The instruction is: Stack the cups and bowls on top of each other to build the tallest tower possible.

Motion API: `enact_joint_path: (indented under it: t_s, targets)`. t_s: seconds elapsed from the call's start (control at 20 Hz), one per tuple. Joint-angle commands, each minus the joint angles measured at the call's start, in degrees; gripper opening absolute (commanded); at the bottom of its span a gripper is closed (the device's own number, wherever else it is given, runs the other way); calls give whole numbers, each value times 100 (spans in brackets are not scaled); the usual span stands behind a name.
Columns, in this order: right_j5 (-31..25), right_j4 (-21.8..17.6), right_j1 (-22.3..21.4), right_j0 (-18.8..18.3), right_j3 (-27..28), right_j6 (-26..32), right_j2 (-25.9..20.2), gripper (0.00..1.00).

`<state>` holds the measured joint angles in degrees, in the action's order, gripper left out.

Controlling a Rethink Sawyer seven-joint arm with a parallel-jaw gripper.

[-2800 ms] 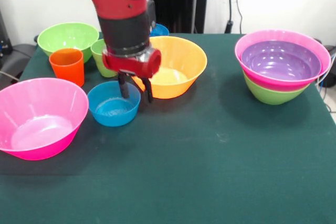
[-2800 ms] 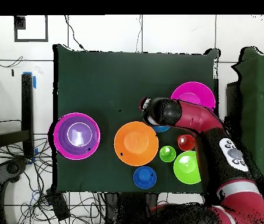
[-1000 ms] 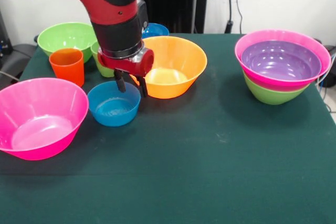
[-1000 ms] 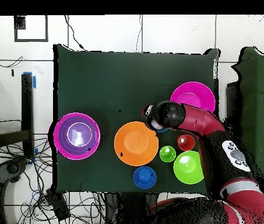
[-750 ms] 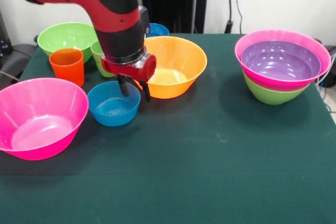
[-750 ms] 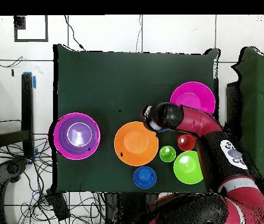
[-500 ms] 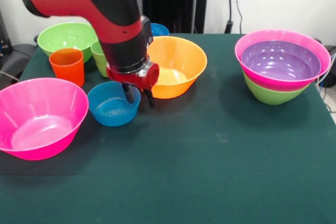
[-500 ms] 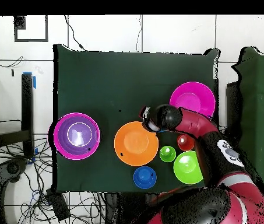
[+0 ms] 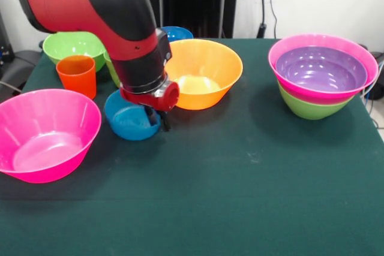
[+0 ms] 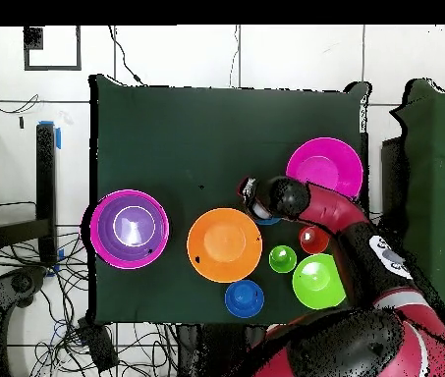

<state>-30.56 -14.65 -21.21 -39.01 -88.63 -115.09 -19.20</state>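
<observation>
We see the tower (image 9: 324,76), purple bowl in pink on green, well apart from the claw (image 9: 155,118) across the tabletop (image 9: 240,184). The claw dips into a blue bowl (image 9: 129,118); its grip we cannot tell. Orange bowl (image 9: 201,73) just beside, orange cup (image 9: 77,75) near.

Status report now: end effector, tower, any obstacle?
End effector low at small blue bowl, grip state unclear. Tower: purple in pink on green, apart. Orange bowl sits between.
</observation>
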Motion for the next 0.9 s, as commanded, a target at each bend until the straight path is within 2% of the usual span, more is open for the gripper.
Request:
enact_joint_path:
  t_s: [0.05,0.55,0.9]
  targets:
    - [263,-543,49,82,182,730,-424,0]
    - [-57,-563,-366,85,-52,733,-466,0]
    - [-508,-478,-1158,246,-293,737,-422,0]
